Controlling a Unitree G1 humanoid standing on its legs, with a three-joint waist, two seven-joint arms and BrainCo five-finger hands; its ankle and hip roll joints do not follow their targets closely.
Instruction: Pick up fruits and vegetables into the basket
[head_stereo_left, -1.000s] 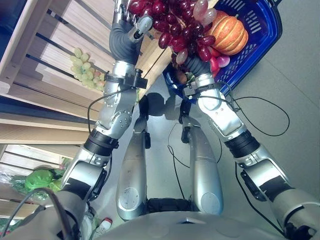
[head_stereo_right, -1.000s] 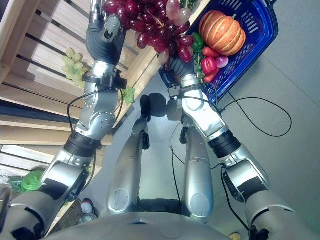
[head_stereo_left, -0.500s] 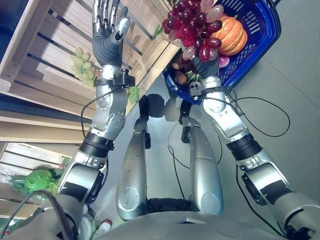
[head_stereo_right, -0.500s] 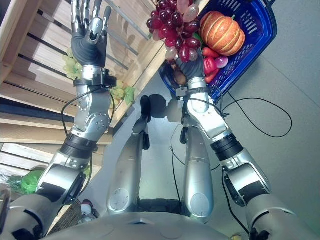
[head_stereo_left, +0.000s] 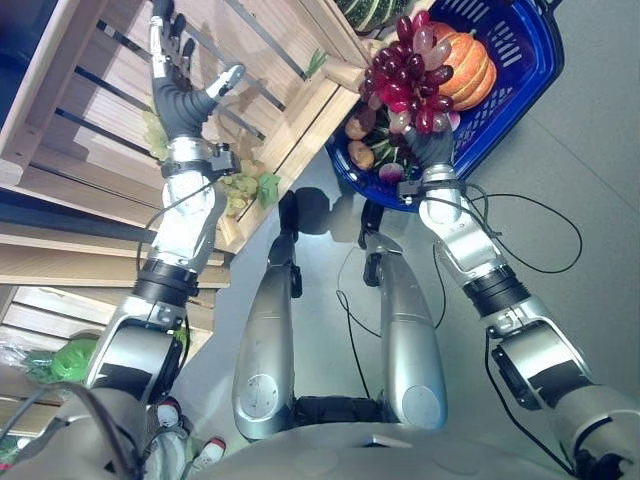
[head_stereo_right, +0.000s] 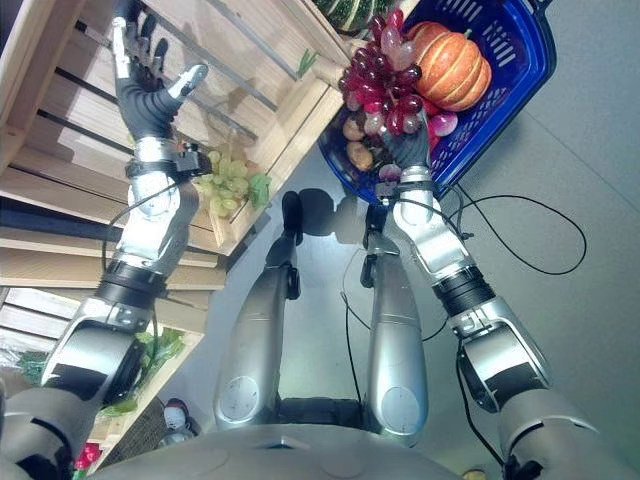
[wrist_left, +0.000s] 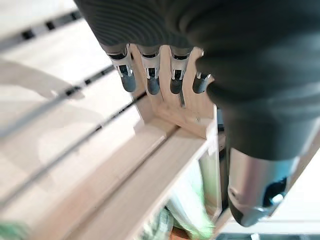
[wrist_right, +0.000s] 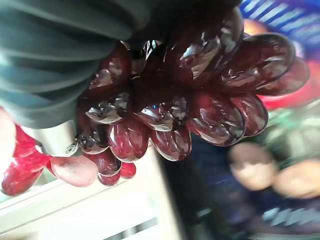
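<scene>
While the right hand (head_stereo_left: 428, 148) curls its fingers around the base of a red grape bunch (head_stereo_left: 408, 85), the cluster stands at the upper middle of the left eye view, over the near rim of the blue basket (head_stereo_left: 520, 75). It probably handles light and floppy, with slick skins and berries that could pull loose, so a hold close to the stem, cupping from below, looks safest. The grapes are glossy dark red, a few paler pink. An orange pumpkin (head_stereo_left: 470, 65) already lies in the basket. At upper left, the left hand (head_stereo_left: 180, 95) hovers empty, fingers straight and spread, over the wooden crate (head_stereo_left: 100, 120), where a green grape bunch (head_stereo_right: 225, 180) lies.
</scene>
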